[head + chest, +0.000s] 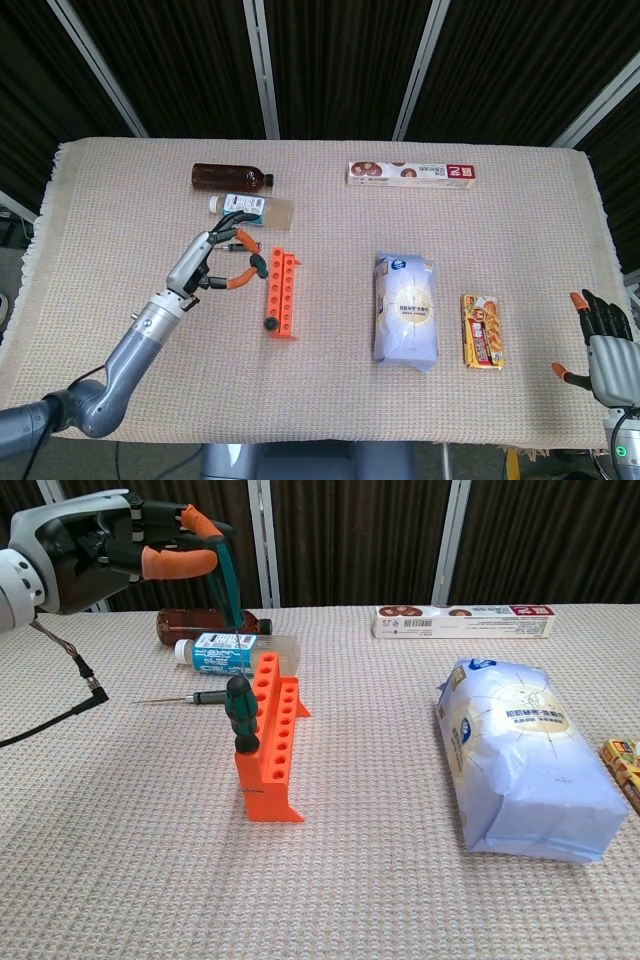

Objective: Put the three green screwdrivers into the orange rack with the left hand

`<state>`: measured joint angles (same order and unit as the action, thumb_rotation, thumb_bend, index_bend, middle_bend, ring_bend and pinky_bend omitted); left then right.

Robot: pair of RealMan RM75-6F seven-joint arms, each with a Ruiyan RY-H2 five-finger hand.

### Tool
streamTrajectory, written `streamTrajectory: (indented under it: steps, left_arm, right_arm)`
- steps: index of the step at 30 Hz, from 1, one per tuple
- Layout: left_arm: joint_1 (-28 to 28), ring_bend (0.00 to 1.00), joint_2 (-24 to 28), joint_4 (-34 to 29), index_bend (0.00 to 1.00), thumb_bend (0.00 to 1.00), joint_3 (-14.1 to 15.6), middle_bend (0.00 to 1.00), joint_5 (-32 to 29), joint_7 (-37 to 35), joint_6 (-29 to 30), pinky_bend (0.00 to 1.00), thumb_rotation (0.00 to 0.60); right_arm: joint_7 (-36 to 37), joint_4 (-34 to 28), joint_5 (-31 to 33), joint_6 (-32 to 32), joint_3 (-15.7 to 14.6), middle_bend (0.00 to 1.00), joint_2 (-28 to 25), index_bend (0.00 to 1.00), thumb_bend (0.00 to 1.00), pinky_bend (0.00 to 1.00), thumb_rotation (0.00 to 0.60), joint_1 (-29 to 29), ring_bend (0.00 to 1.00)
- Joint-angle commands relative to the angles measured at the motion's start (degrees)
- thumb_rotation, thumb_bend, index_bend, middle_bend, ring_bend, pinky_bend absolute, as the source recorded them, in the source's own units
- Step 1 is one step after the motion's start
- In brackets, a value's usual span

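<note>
- left hand (120,545) pinches a green screwdriver (228,580) by the handle, tip down, above the far end of the orange rack (268,742); judged so the shaft can drop into a free hole.
- second screwdriver (240,712) stands upright in the rack's near end; third screwdriver (190,697) lies on the table (400,900) just left of the rack.
- right hand (603,340) rests at the table's right edge, fingers spread, holding nothing.
- chest view shows the held tool's tilt and height; head view (283,293) shows the rack's hole row and the hand's position beside it (215,262).
</note>
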<state>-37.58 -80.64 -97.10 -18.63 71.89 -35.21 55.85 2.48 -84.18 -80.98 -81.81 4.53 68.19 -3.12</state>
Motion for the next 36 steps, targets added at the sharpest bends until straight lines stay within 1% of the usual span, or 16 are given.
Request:
streamTrajectory:
  steps: [1, 22, 26, 36]
  left_arm:
    - [-0.3, 0.0, -0.2, 0.2, 0.63, 0.55, -0.1, 0.13, -0.2, 0.3, -0.2, 0.0, 0.6]
    - [-2.2, 0.0, -2.6, 2.4, 0.63, 0.55, 0.4, 0.12, -2.9, 3.8, -2.0, 0.0, 0.6]
    - [-2.1, 0.0, -2.7, 2.1, 0.63, 0.55, 0.3, 0.12, -2.5, 3.6, -1.7, 0.0, 0.6]
    - [-1.6, 0.0, -2.0, 1.3, 0.63, 0.55, 1.3, 0.12, -1.4, 4.1, -1.5, 0.0, 0.6]
  right_arm:
    - [0.0, 0.0, 0.1, 0.0, 0.0, 0.0, 0.0, 0.0, 0.0, 0.0, 0.6, 0.0, 0.0]
    - [0.0, 0.3, 0.8, 0.6, 0.1, 0.0, 0.1, 0.0, 0.0, 0.0, 0.6, 0.0, 0.0]
    - [0.0, 0.3, 0.9, 0.6, 0.2, 0.0, 0.0, 0.0, 0.0, 0.0, 0.6, 0.0, 0.0]
    - [0.2, 0.5, 0.9, 0.9, 0.2, 0.0, 0.2, 0.0, 0.0, 0.0, 0.6, -0.2, 0.0]
